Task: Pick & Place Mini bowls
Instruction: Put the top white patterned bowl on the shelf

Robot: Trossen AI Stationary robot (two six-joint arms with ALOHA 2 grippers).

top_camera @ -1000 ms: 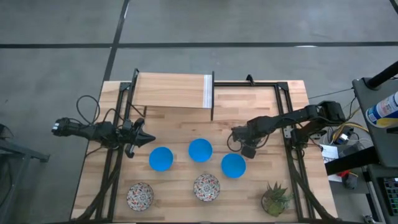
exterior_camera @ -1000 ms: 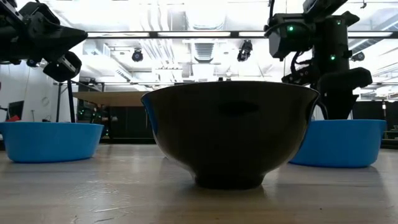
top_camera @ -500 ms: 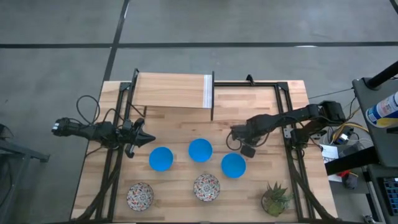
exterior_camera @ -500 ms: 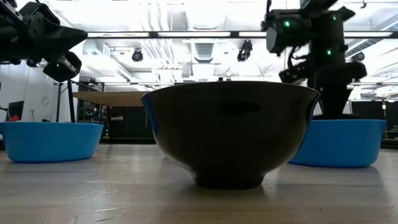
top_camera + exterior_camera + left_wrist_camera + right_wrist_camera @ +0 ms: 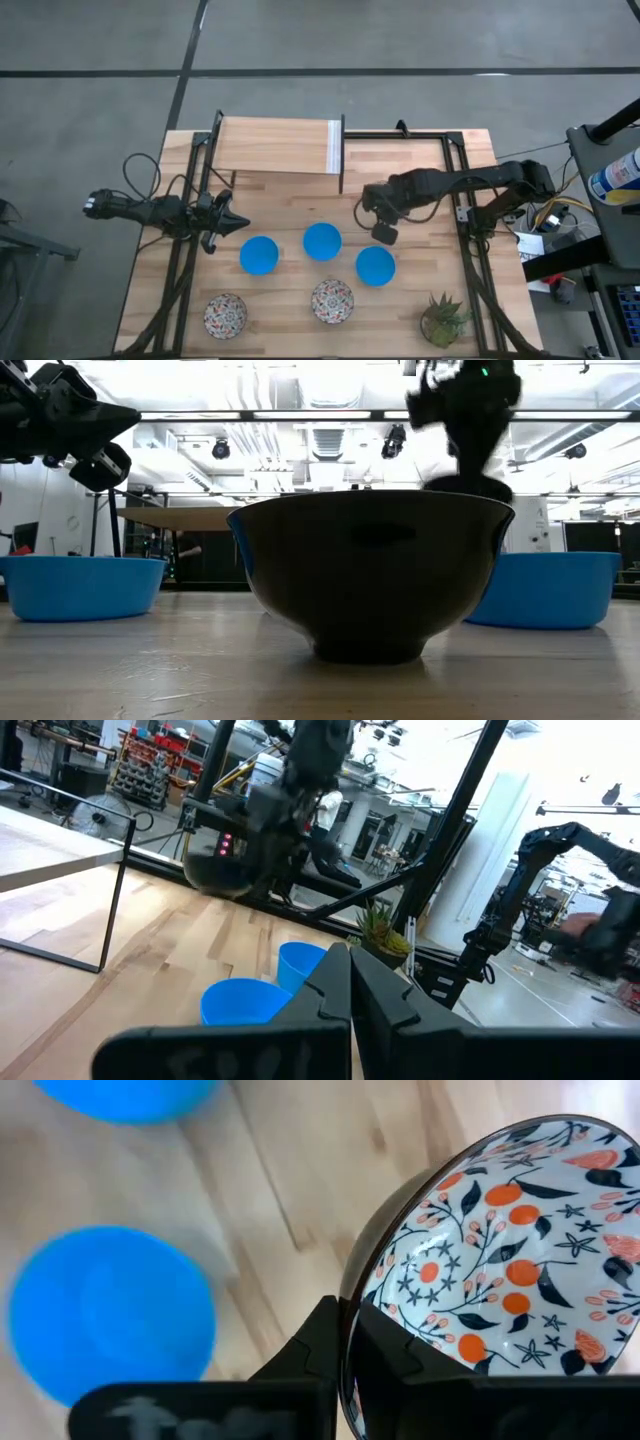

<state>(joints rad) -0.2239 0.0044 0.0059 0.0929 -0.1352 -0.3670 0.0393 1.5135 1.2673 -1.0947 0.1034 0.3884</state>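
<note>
Fingers of my right gripper (image 5: 340,1342) have just closed on the rim of a patterned bowl (image 5: 505,1250); it now hangs lifted over the table, so the pick looks done and placing comes next; the arm has swung left, wrist just beyond the right-hand blue bowl; my left gripper (image 5: 232,223) waits shut and empty at left.

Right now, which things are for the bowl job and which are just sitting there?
For the job: three blue bowls, two loose patterned bowls, one patterned bowl held by the right gripper.
Just there: potted plant, wooden board.
</note>
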